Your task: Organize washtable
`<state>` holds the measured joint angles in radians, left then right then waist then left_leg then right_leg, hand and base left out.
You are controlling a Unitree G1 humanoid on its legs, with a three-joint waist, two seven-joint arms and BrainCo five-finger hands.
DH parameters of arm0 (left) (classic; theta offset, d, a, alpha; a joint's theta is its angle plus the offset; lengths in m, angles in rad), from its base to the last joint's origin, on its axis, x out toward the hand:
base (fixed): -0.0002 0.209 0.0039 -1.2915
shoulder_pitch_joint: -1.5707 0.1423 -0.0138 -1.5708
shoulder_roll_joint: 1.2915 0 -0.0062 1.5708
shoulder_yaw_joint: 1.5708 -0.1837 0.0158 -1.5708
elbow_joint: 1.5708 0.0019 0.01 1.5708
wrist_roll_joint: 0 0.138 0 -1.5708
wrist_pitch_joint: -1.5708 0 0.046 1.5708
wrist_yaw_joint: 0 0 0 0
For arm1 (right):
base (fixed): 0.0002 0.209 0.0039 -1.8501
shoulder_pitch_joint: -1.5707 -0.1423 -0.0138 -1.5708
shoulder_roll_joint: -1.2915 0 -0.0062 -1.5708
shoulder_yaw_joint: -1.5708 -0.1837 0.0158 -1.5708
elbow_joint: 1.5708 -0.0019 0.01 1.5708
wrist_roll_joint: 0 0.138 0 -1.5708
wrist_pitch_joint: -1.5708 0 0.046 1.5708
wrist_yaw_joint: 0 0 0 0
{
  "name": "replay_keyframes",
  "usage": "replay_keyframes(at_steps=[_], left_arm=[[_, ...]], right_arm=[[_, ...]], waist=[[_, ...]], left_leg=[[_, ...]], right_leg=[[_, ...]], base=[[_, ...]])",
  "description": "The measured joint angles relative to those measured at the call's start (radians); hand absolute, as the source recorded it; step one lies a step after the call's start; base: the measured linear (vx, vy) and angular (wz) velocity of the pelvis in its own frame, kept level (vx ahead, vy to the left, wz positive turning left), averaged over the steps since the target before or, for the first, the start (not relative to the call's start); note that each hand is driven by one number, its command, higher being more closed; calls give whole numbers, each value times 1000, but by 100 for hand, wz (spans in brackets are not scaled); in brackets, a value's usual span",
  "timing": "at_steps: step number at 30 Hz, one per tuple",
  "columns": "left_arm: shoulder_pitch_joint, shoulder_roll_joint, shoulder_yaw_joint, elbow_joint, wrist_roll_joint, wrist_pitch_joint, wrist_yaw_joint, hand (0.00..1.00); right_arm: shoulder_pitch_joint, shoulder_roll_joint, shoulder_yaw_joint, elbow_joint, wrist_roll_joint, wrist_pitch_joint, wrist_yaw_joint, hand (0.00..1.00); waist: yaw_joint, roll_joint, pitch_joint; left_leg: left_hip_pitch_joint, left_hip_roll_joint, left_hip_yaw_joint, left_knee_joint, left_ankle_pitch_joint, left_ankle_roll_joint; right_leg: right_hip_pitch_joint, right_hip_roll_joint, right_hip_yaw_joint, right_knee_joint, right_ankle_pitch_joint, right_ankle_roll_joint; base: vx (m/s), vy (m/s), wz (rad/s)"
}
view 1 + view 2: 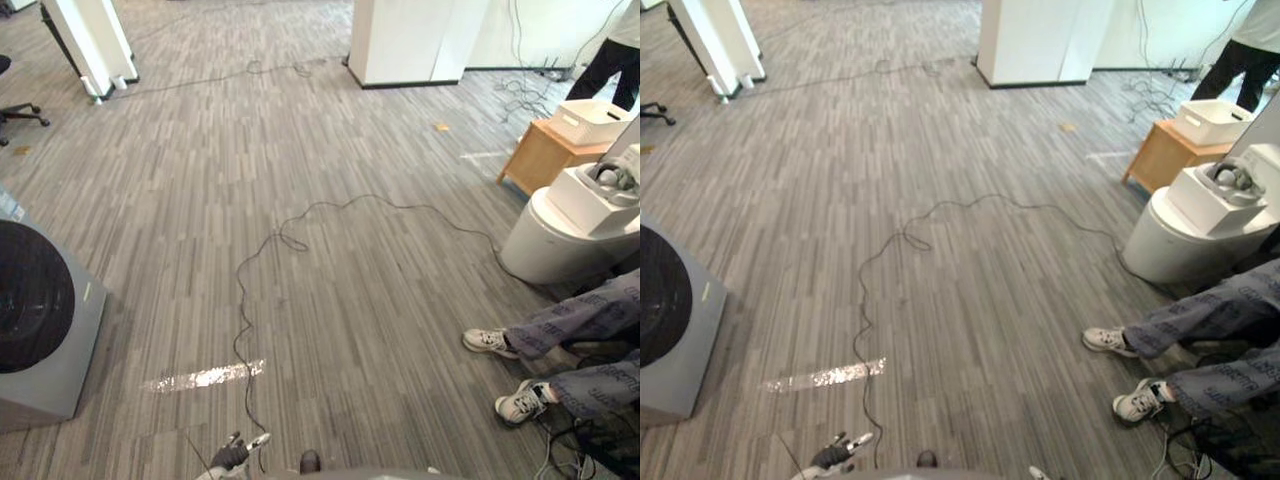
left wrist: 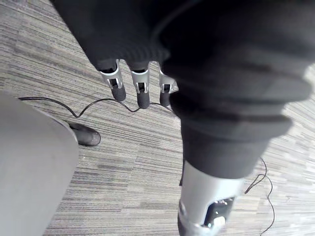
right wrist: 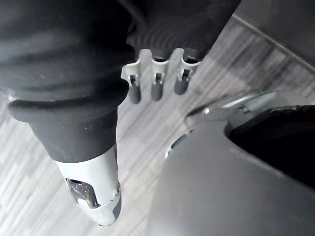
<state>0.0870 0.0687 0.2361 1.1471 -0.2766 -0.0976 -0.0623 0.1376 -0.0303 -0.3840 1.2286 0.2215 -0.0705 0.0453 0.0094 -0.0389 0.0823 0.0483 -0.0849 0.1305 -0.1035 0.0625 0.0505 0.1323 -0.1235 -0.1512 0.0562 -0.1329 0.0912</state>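
My left hand (image 1: 232, 458) hangs low at the bottom edge of the eye views, over striped grey carpet. In the left wrist view its fingers (image 2: 141, 92) are straight and hold nothing. My right hand (image 3: 156, 84) also hangs at my side with straight fingers and nothing in it. Far to the right stands a white round unit (image 1: 560, 240) with a white box (image 1: 600, 195) on top, and a grey cloth (image 1: 612, 176) lies in that box. Neither hand is near it.
A grey front-loading washing machine (image 1: 45, 320) stands at the left. At the right a seated person's legs and white shoes (image 1: 520, 400) stretch onto the floor. Behind them are a low wooden table (image 1: 540, 155) carrying a white basket (image 1: 588, 120), a white pillar (image 1: 410, 40) and a standing person (image 1: 612, 60).
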Motion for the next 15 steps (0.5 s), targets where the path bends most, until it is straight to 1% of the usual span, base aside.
replay_keyframes(at_steps=[5,6,7,10,11,12,13,14,15], left_arm=[[0,-5,11,-9,-10,-1,3,0],[-1,-6,12,-12,-13,-2,3,0],[-3,-8,15,-13,-16,-2,3,0],[-2,-10,46,-15,-17,-1,5,0],[-2,-10,51,-16,-17,0,4,0],[-4,-10,53,-19,-17,0,5,0],[-6,-13,53,-19,-16,0,5,0],[-6,-18,53,-18,-16,2,5,0],[-7,-15,52,-18,-14,3,5,0]], right_arm=[[-7,-2,-1,-1,-18,0,-2,0],[-13,-4,-1,-1,-26,0,-2,0],[-19,-8,-1,-1,-30,2,-2,0],[-22,-9,-1,-7,-32,2,-2,0],[-22,-6,-2,-15,-31,3,-2,0],[-18,-6,-3,-27,-31,4,-1,0],[-19,-10,-3,-32,-30,3,0,0],[-19,-14,-3,-42,-23,1,-2,0],[-20,-8,-2,-51,-4,-1,-3,0]], waist=[[3,-2,12],[3,-8,16],[4,-5,21],[4,-8,25],[5,-18,30],[5,-10,38],[5,-6,51],[5,5,59],[3,11,73]], left_leg=[[-2,3,24,0,-13,-6],[-2,4,31,0,-17,-8],[-2,4,38,0,-22,-2],[1,-1,53,0,-46,2],[4,-7,57,0,-60,7],[16,-8,62,0,-73,11],[24,-1,62,0,-79,11],[46,10,66,1,-91,13],[85,13,64,7,-103,30]], right_leg=[[-11,1,22,-4,-1,0],[-14,2,28,-4,-1,0],[-16,2,35,-4,-3,-1],[-22,-8,46,14,-19,0],[-41,-24,47,60,-41,6],[-70,-32,45,143,-61,9],[-90,-30,43,203,-63,7],[-154,-30,37,363,-61,5],[-224,-37,25,525,-68,-11]], base=[[48,-37,-16],[27,-34,-19],[33,-35,-18],[48,-12,-17],[99,11,-14],[102,8,-15],[79,14,-25],[107,34,-22],[164,45,-18]])
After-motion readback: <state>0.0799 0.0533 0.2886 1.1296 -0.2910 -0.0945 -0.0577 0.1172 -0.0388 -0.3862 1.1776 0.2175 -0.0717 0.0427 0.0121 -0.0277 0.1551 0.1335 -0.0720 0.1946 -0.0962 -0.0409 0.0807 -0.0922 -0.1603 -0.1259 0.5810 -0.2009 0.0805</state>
